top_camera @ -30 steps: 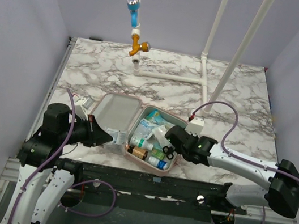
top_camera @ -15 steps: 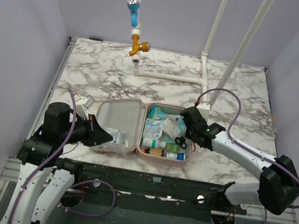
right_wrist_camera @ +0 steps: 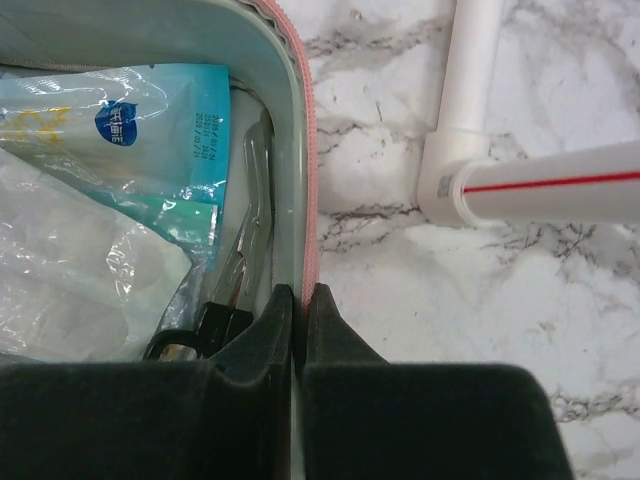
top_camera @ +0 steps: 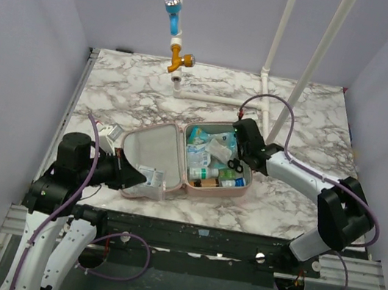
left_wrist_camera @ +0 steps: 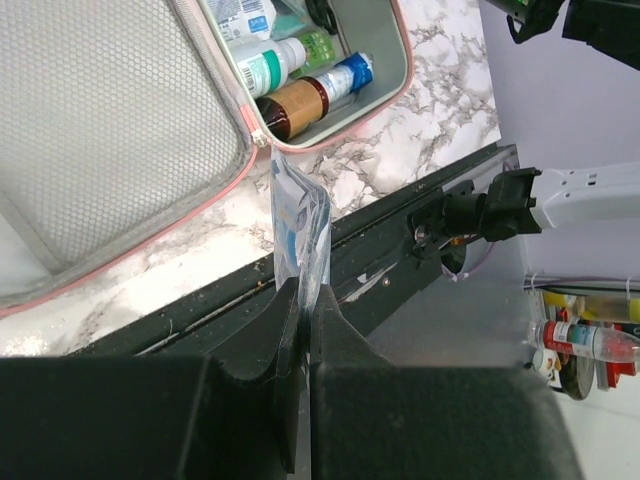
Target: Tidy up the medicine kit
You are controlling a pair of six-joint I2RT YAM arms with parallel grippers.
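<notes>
The pink medicine kit (top_camera: 150, 151) lies open on the marble table, with its grey mesh lid on the left and its filled tray on the right. My right gripper (top_camera: 246, 154) is shut on the tray's right wall; in the right wrist view its jaws (right_wrist_camera: 300, 295) pinch the pink zipper rim (right_wrist_camera: 305, 150). Scissors (right_wrist_camera: 245, 250) and a blue packet (right_wrist_camera: 130, 120) lie just inside. My left gripper (top_camera: 133, 174) is shut on blue packets (left_wrist_camera: 298, 225) and holds them above the table's front edge, just off the kit's near rim. Small bottles (left_wrist_camera: 300, 100) lie in the tray.
A white pipe frame (top_camera: 220, 99) stands behind the kit, and its elbow (right_wrist_camera: 470, 100) is close to the right of my right gripper. A blue and brass fitting (top_camera: 175, 37) hangs at the back. The black table rail (left_wrist_camera: 400, 230) runs under the left gripper.
My right gripper has dragged the tray side away from the front edge toward the back, swinging the kit round. The left gripper with its packets has not moved.
</notes>
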